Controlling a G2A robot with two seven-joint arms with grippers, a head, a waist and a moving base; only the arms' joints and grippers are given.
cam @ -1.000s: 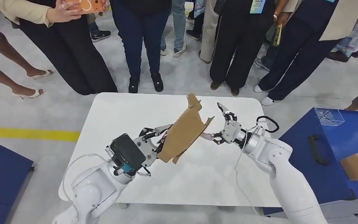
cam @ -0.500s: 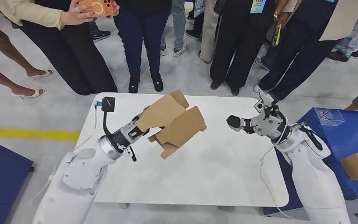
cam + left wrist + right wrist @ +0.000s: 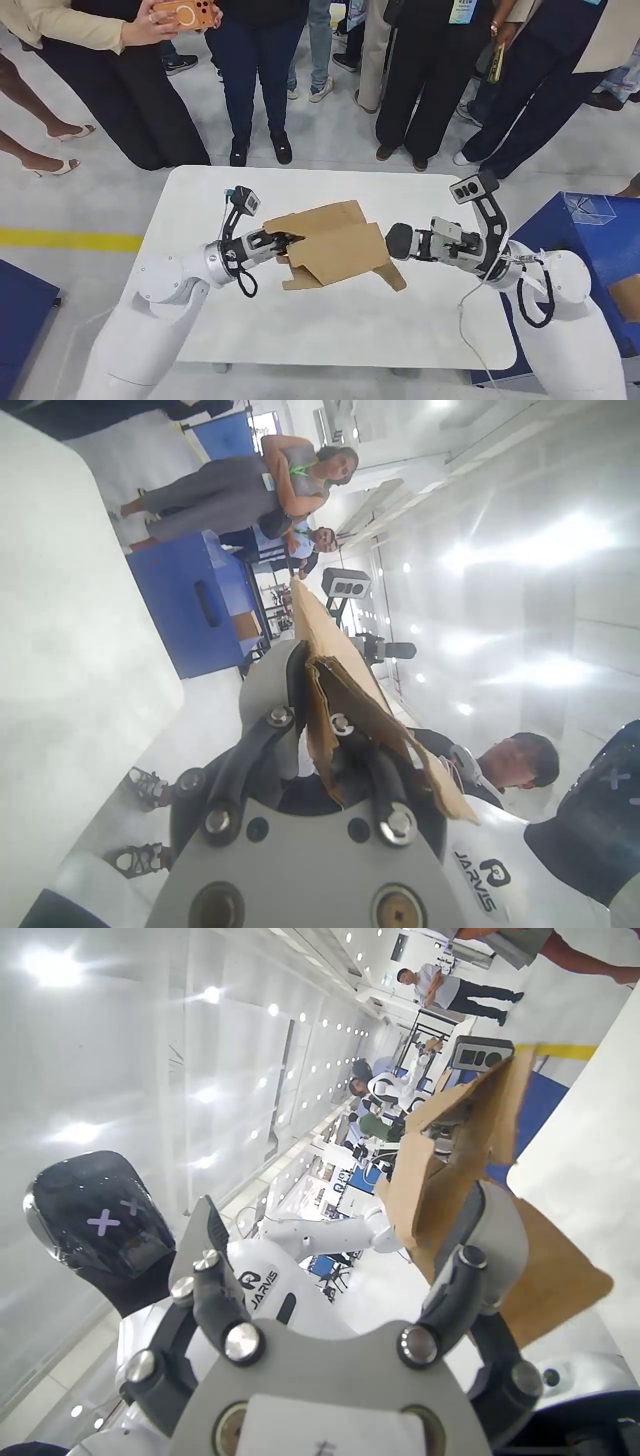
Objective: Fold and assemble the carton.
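Note:
The brown carton (image 3: 335, 245) is a partly folded cardboard sheet held above the middle of the white table (image 3: 200, 200), lying fairly flat with flaps hanging down. My left gripper (image 3: 285, 240) is shut on its left edge. In the left wrist view the cardboard (image 3: 345, 665) is clamped in that gripper (image 3: 306, 670). My right gripper (image 3: 400, 242) is at the carton's right edge. In the right wrist view it (image 3: 350, 1208) stands open, with one finger (image 3: 495, 1223) against the carton (image 3: 450, 1158) and the other finger (image 3: 207, 1233) well apart.
Several people stand close along the table's far edge. A blue cabinet (image 3: 580, 260) with a clear box (image 3: 588, 205) on it stands to the right. The front of the table under the carton is bare.
The left arm has turned the carton flatter and brought it over the table's middle. The right gripper swung out to the right, then came back to the carton's right edge.

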